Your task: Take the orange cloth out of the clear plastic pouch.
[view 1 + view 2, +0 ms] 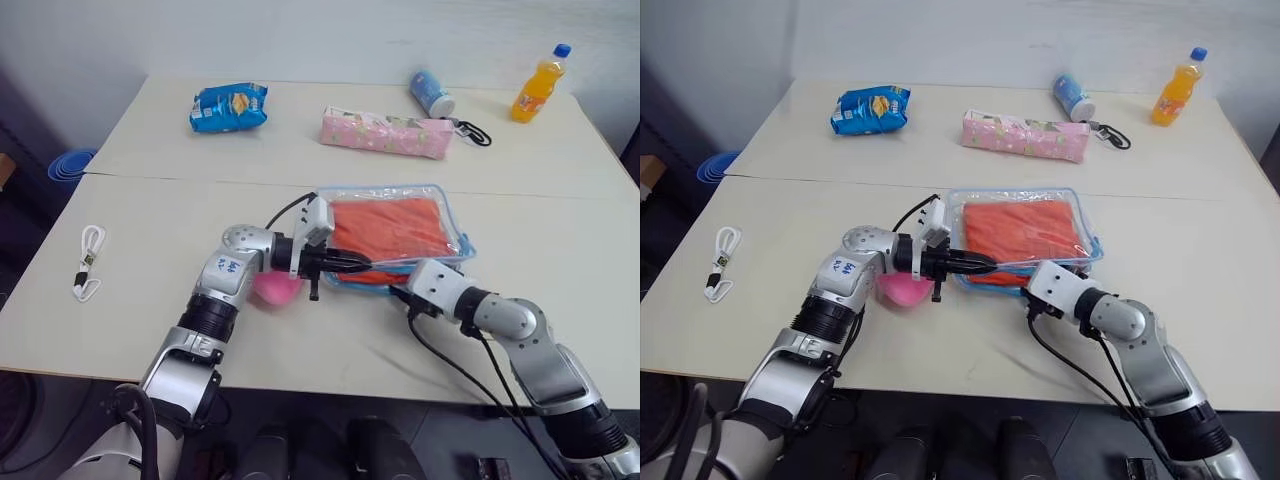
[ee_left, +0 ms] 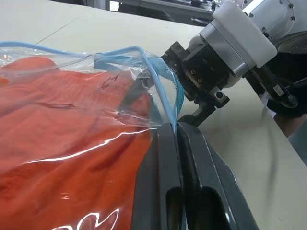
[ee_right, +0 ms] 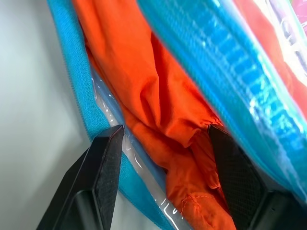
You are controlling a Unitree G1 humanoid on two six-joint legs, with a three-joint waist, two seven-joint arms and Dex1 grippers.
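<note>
Lying flat near the middle of the table (image 1: 150, 215), the clear plastic pouch (image 1: 447, 215) contains the orange cloth (image 1: 390, 227), which remains inside it. The left gripper (image 1: 362, 264) is clamped tight on the pouch's blue-trimmed near edge, just beside a pink bowl. The right gripper (image 3: 165, 139) — fingers (image 3: 108, 158) spread apart — sits at the pouch's open mouth with a fold of the cloth between them, not pinched.
</note>
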